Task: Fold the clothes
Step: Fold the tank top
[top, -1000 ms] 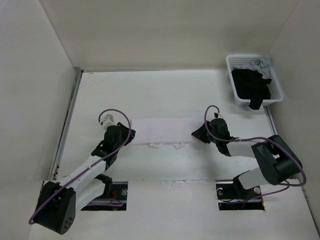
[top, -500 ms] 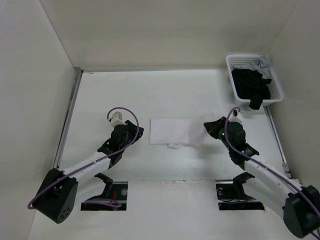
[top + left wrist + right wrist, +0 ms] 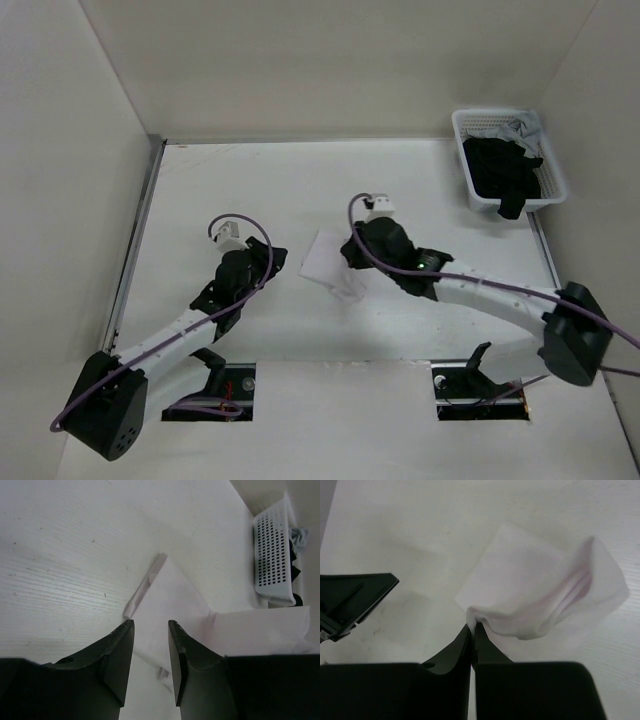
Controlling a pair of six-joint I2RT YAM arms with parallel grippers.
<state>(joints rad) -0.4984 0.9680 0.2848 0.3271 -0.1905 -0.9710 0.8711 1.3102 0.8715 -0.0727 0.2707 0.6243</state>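
We see the right gripper [image 3: 474, 627] pinched tight on a corner of the white garment [image 3: 540, 595], its arm stretched across the middle of the surface [image 3: 250, 180] toward the left. The cloth hangs from that pinch in a loose pocket, and the rest lies flat beneath it in the middle of the surface, just to the right of the left gripper [image 3: 150, 625]. That gripper hovers low with its jaws partly apart and nothing between them; the garment's near edge shows through the gap.

A second ago the garment lay as a long, narrow band stretched between the two arms. Half a second ago it had become a shorter rectangle, with the left gripper standing off one end and the right gripper holding the other. Since then the right arm has swung in from the right and carried its end over the rest, so the piece now looks smaller and doubled. We judge this to be a crosswise fold in progress, with the carried edge not yet laid down or released.

The white basket [image 3: 555, 180] of black garments [image 3: 505, 170] sits at the far right corner, well apart and unchanged.
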